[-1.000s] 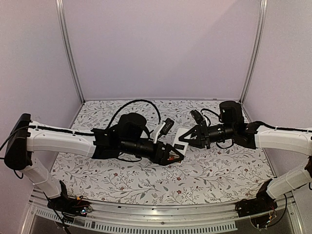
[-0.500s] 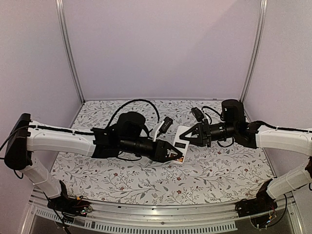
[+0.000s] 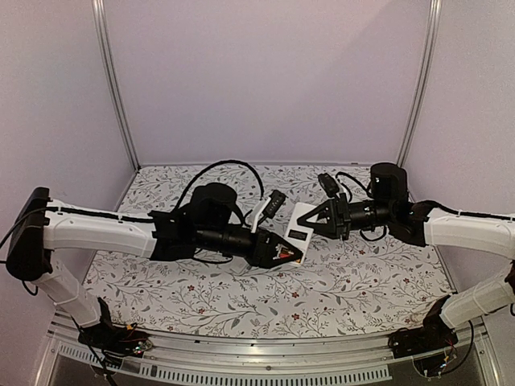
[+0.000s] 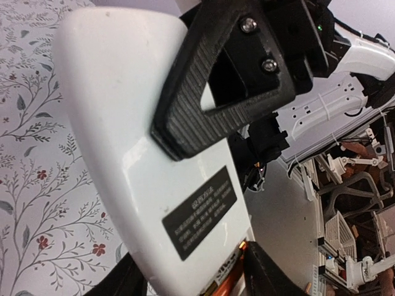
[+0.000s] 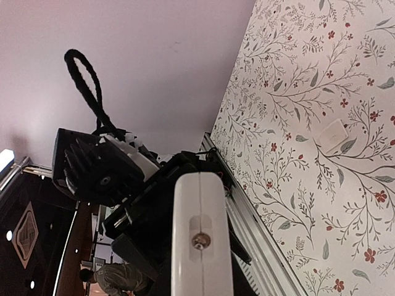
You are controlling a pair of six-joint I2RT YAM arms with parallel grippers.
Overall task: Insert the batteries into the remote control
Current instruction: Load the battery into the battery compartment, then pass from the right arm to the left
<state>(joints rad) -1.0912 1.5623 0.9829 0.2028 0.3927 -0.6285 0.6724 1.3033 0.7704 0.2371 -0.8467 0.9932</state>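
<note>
The remote control (image 3: 299, 229) is held in the air over the middle of the table, white back and dark label (image 4: 200, 213) facing the left wrist camera. My right gripper (image 3: 316, 223) is shut on its upper part; one of its black fingers (image 4: 228, 80) lies across the back. In the right wrist view the remote (image 5: 199, 234) shows end-on. My left gripper (image 3: 282, 252) is partly open around an orange battery (image 4: 233, 279), which sits against the remote's lower end. The recess itself is hidden. No other battery shows.
A small flat white cover plate (image 5: 333, 135) lies on the flowered tablecloth (image 3: 241, 293). Both arms meet over the table's centre, black cables looping behind them. Metal frame posts and lilac walls close in the back and sides.
My left gripper has narrowed its jaws at the remote's lower end with the battery. The right arm has risen slightly, still holding the remote.
</note>
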